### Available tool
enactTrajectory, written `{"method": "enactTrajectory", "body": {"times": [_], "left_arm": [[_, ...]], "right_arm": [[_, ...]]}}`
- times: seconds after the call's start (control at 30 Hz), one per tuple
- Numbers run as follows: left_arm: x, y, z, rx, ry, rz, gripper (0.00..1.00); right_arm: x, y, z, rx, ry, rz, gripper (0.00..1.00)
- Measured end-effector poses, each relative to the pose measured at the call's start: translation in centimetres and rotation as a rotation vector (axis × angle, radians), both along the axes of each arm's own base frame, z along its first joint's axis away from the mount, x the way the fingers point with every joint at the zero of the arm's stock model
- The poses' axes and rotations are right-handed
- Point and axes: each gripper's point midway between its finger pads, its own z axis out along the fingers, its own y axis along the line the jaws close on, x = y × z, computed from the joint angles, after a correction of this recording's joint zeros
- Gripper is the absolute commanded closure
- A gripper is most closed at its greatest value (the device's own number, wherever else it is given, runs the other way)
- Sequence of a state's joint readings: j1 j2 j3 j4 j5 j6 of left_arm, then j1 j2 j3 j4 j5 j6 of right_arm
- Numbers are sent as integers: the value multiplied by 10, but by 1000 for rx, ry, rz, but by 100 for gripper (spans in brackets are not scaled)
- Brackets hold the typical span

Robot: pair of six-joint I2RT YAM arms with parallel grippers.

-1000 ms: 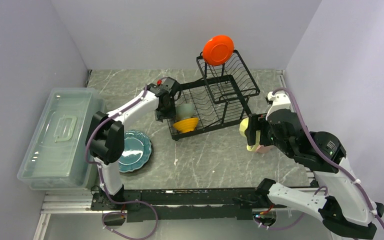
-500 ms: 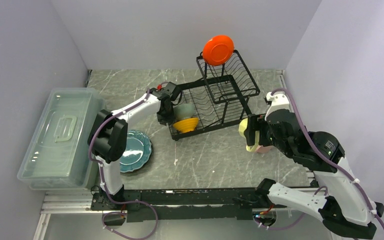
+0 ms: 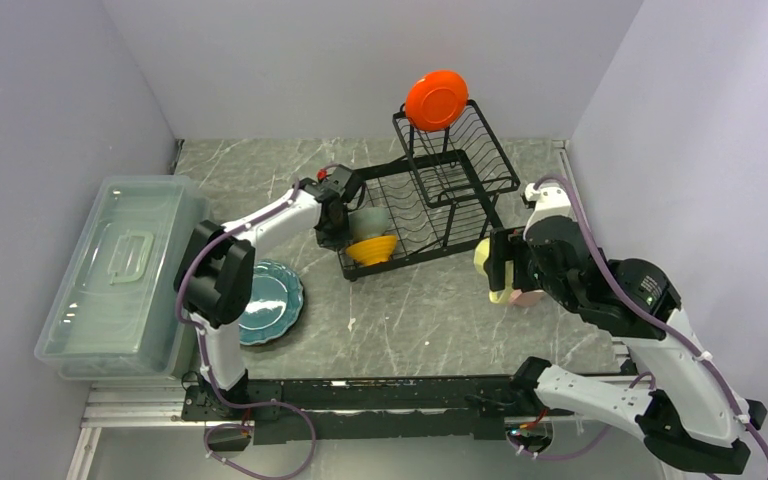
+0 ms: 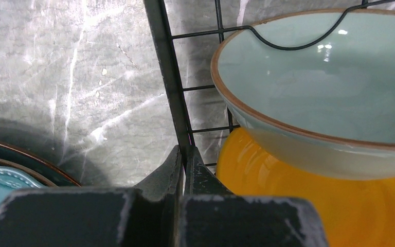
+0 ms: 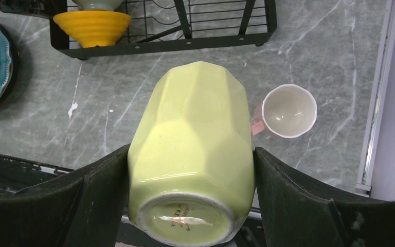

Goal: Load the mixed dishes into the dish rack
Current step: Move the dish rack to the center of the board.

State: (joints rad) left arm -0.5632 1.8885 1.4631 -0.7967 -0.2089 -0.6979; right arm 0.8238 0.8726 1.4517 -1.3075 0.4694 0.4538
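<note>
The black dish rack point(image 3: 420, 256) stands mid-table, with a small orange-red plate point(image 3: 436, 99) upright at the back of its raised basket. A pale green bowl point(image 4: 329, 87) lies over an orange-yellow bowl point(image 4: 288, 195) in the lower tray's left end. My left gripper point(image 4: 184, 154) is shut, its tips right at the rack's left frame bar point(image 4: 167, 67); whether the bar is pinched I cannot tell. My right gripper point(image 5: 191, 154) is shut on the pale yellow mug point(image 5: 195, 134), held off the table right of the rack. A pink mug point(image 5: 288, 110) stands below it. Teal plates point(image 3: 270, 300) lie left of the rack.
A clear plastic lidded bin point(image 3: 120, 270) sits along the left wall beside the teal plates. Walls close the table at the back and both sides. A metal rail point(image 5: 375, 92) borders the table's right edge near the pink mug.
My left gripper has closed from about half open and edged slightly down at the rack's left end. The right arm, still holding the yellow mug, has shifted slightly left.
</note>
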Motion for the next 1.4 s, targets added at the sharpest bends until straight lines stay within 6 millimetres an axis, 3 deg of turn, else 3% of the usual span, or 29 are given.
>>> {"method": "enactTrajectory", "body": {"times": [0.2,0.5,0.67,0.9,1.13,1.23,1.4], "left_arm": [[3,7,1,4,-12,-69,100],[21,50,1,28,-7,-72,100],[28,62,1,57,24,-84,100],[45,64,2,103,36,-116,100],[53,64,1,121,36,-139,100],[53,64,1,123,36,-144,92],[55,67,2,142,31,-148,64]], "right_arm": [[4,-4,-1,-25,-7,-27,50],[16,-10,-2,-101,-3,-97,50],[30,-14,-3,-149,3,-160,50],[59,-51,-5,-160,27,-322,52],[101,-62,-26,-145,104,-400,55],[120,-80,-41,-76,135,-472,56],[135,-105,-55,30,173,-556,57]]}}
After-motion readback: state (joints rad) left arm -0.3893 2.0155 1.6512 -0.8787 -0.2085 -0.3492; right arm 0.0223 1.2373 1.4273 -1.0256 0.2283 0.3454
